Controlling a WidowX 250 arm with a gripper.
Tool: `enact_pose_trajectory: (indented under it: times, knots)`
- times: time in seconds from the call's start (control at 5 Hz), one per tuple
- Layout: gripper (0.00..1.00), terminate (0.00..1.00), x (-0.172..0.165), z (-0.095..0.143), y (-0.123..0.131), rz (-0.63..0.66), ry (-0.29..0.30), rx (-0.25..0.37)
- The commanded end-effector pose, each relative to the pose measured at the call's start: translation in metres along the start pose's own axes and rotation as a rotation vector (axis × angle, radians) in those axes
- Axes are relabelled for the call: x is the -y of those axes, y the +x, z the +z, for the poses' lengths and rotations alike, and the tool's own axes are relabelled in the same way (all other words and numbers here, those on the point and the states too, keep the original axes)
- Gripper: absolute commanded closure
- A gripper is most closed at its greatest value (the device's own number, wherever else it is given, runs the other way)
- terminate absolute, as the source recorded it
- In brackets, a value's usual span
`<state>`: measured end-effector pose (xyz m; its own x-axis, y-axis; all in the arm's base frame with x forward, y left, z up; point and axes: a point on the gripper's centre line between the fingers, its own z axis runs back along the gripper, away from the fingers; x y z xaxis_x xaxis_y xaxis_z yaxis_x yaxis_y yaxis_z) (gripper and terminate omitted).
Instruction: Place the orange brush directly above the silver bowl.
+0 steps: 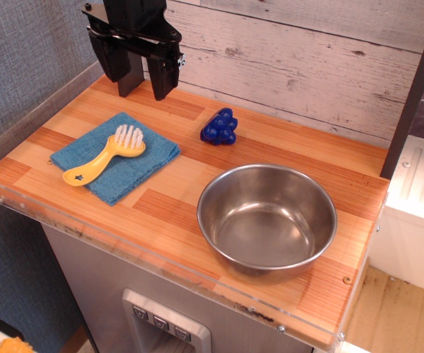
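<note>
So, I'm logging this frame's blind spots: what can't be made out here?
- Gripper: upper body cut off by the top edge.
- Blue cloth: the patch under the orange brush is hidden.
- Counter beneath the silver bowl: covered by the bowl.
- Blue object: its far side is hidden.

We have a single view — set high in front of the wooden counter (pixel 271 147), looking down and toward the plank back wall (pixel 308 59), near enough that the countertop nearly fills our frame.
</note>
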<state>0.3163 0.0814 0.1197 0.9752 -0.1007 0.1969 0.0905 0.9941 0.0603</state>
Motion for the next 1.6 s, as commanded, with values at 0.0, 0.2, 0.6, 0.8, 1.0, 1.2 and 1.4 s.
enact_pose_trajectory:
  times: [0.0, 0.2, 0.6, 0.8, 1.0, 1.2, 1.4]
  knots:
    - [0.0, 0.0, 0.0, 0.0, 0.0, 0.0, 0.0, 0.0]
    - [0.0, 0.0, -0.007, -0.011, -0.014, -0.043, 0.027, 0.024]
    - [0.0, 0.0, -0.044, -0.033, -0.049, -0.034, 0.096, -0.026]
    - [0.0, 0.0, -0.056, -0.057, -0.057, -0.013, 0.066, -0.076]
    - [0.0, 0.0, -0.062, -0.073, -0.057, 0.012, 0.027, -0.088]
    - [0.0, 0.0, -0.057, -0.085, -0.054, 0.003, -0.01, -0.096]
    - [0.0, 0.0, -0.052, -0.091, -0.049, -0.02, -0.011, -0.099]
